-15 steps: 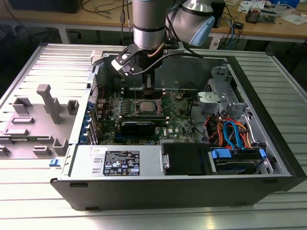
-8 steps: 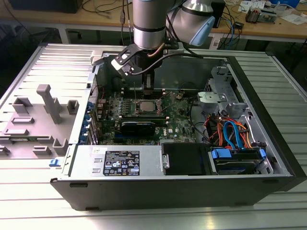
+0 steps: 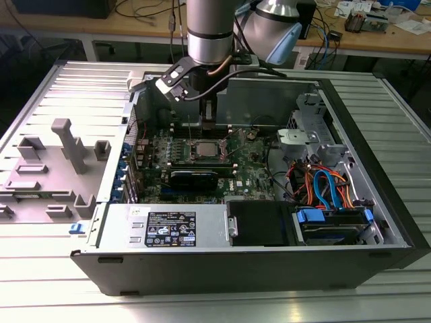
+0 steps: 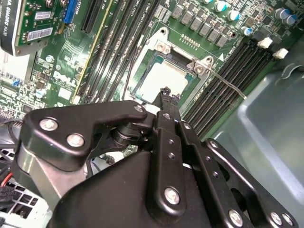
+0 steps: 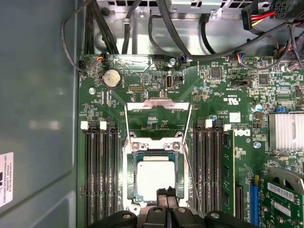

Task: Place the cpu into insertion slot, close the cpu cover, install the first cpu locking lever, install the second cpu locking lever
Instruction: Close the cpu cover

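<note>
The cpu point(image 5: 156, 175) lies flat in the insertion slot point(image 5: 130, 175), its silver-tan top showing in both wrist views point(image 4: 164, 78). The cpu cover point(image 5: 159, 105) stands tipped up and open at the socket's hinge side, and the board shows through its cut-out. One thin wire locking lever point(image 5: 194, 183) angles out beside the socket, unlatched point(image 4: 228, 86). My gripper point(image 5: 166, 193) hovers just above the chip's near edge, fingertips point(image 4: 167, 93) pressed together with nothing between them. In the exterior view the gripper point(image 3: 210, 122) hangs over the socket point(image 3: 202, 149) inside the open computer case.
Long black memory slots point(image 5: 99, 171) flank the socket on both sides. A coin battery point(image 5: 112, 77), black cable bundles point(image 5: 142, 23), a finned heatsink point(image 5: 286, 131) and an expansion card point(image 5: 280, 194) surround it. The case's metal wall point(image 5: 38, 118) rises close by.
</note>
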